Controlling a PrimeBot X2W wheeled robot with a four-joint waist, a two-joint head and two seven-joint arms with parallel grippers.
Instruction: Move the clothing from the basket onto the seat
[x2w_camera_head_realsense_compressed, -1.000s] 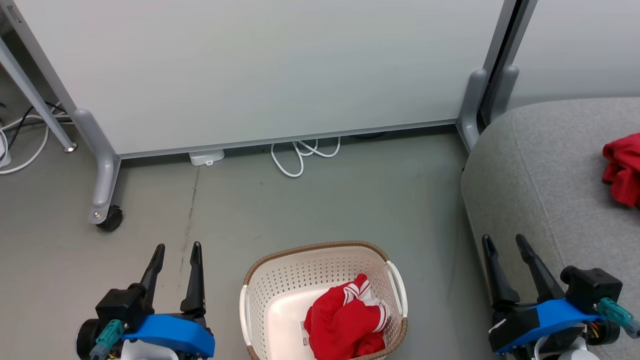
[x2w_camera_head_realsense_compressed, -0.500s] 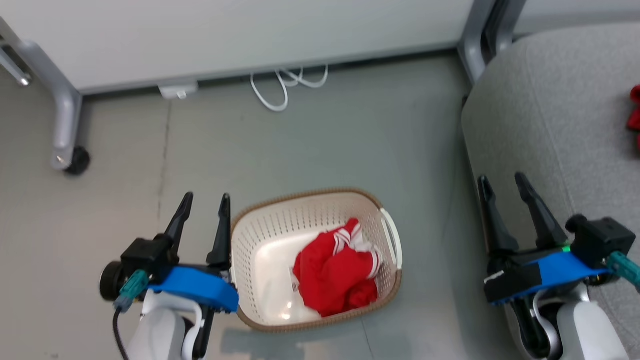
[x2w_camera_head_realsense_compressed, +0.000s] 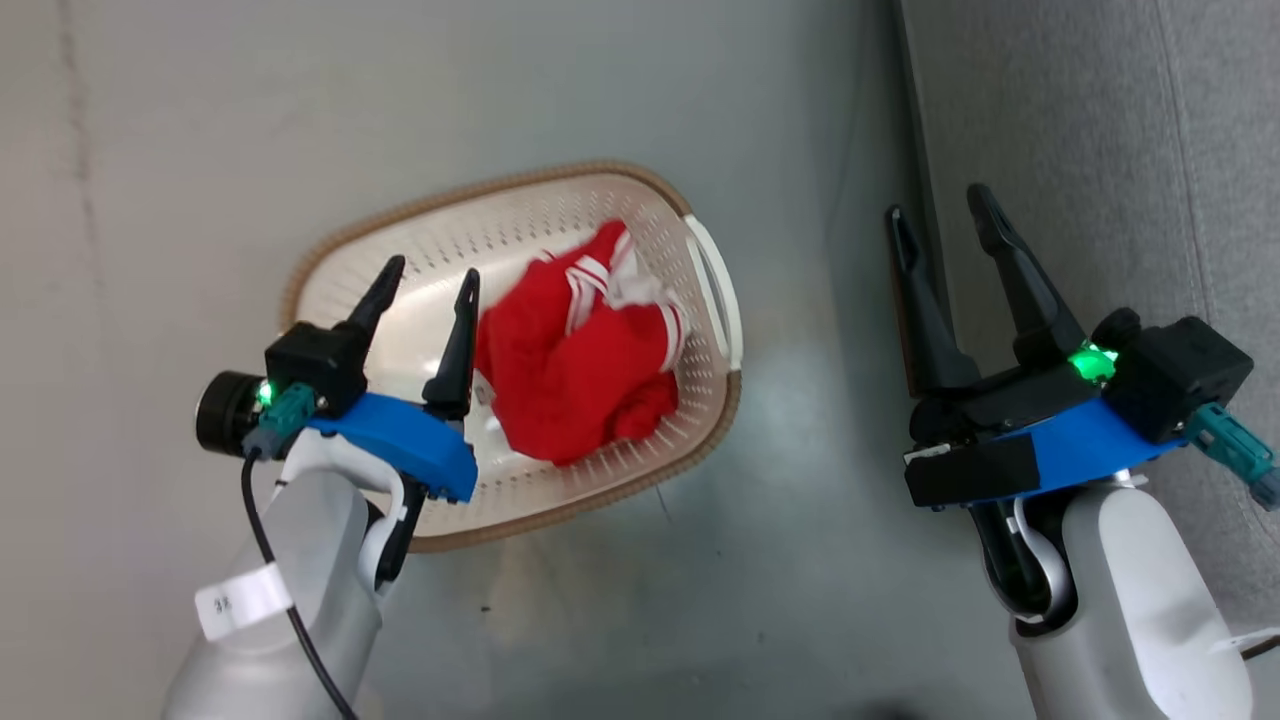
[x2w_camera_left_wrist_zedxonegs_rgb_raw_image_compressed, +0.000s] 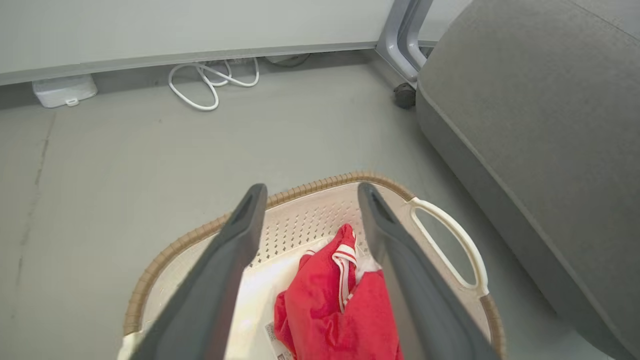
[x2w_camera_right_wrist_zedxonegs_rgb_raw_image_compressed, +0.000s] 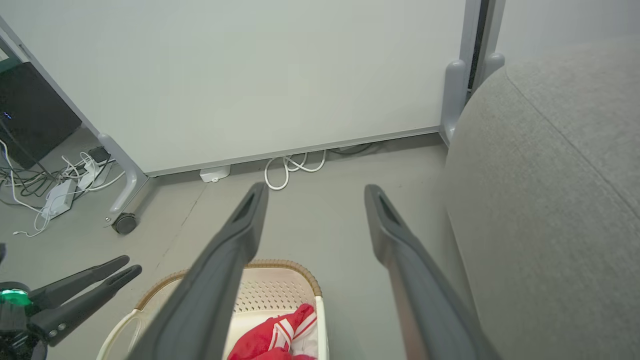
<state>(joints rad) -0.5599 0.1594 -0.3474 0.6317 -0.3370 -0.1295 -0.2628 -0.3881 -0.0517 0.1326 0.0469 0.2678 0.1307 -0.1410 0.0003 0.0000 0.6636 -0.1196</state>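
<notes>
A: Two things first. The left gripper hangs over the left half of the basket, fingers spread wide and holding nothing.
B: And the right gripper?
A: Spread just as wide and also empty. It sits off to the right, over the floor at the edge of the seat, well apart from the basket.
B: Where is the clothing?
A: Inside the basket, bunched toward its right side. It is red cloth with white stripes. The left gripper's right finger is just beside it, but I cannot tell whether it touches.
B: The basket itself?
A: On the floor, near the grey seat but not against it.
B: Farther out?
A: A looped white cable lies on the floor. It is at the foot of a pale panel with a small dark wheel under its leg.
</notes>
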